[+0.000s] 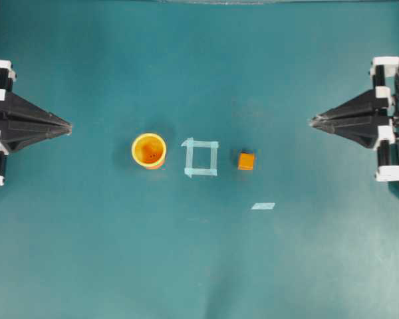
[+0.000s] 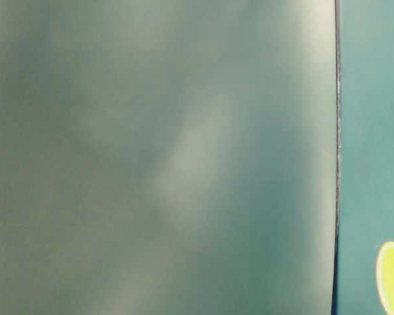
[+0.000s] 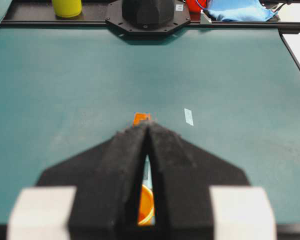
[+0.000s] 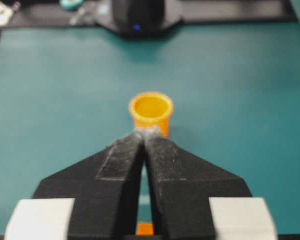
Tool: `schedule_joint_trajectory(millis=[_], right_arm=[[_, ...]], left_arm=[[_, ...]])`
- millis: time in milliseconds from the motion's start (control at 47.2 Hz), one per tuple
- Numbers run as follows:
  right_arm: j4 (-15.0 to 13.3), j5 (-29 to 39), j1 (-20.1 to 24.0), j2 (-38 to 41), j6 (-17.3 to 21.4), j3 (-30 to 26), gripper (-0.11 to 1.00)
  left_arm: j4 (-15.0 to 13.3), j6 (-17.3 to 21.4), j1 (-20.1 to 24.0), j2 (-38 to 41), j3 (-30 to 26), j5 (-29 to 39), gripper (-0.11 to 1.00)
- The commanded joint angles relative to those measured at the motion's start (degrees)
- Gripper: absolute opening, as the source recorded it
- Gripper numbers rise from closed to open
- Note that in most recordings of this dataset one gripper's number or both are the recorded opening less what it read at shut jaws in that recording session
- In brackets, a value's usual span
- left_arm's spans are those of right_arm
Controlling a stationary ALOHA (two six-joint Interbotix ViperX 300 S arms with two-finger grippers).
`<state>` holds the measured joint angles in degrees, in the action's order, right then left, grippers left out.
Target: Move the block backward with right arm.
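The block, a small orange cube, sits on the teal table just right of a pale tape square outline. My right gripper is shut and empty, and hovers well to the right of the block and a little behind it. In the right wrist view its tips meet, and the block shows through the gap between the fingers. My left gripper is shut and empty at the far left. In the left wrist view its tips half hide the block.
An orange-yellow cup stands left of the tape square; it also shows in the right wrist view. A loose tape strip lies in front of the block. The table-level view is a blur, with a yellow shape at its lower right.
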<state>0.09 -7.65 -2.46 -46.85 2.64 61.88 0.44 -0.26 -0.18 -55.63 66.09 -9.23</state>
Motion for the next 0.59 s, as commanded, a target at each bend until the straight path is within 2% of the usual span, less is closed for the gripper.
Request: schedule_joint_trajectory(millis=[0, 127, 254, 572], right_arm=[[0.18, -0.18, -0.44, 1.67, 0.53, -2.2, 0.16], [0.09, -0.09, -0.88, 4.48, 1.05, -3.34, 0.35], [0.18, -0.09, -0.97, 8.35, 1.41, -4.83, 0.49], [0.18, 0.97, -0.97, 19.86, 1.41, -9.05, 0.53]], left_arm=[[0.18, 0.0, 0.0, 0.26, -1.67, -0.26, 0.0], [0.18, -0.09, -0.09, 0.26, -1.67, -0.26, 0.0], [0.18, -0.09, 0.0, 0.26, -1.67, -0.26, 0.0], [0.18, -0.09, -0.09, 0.26, -1.85, -0.26, 0.0]])
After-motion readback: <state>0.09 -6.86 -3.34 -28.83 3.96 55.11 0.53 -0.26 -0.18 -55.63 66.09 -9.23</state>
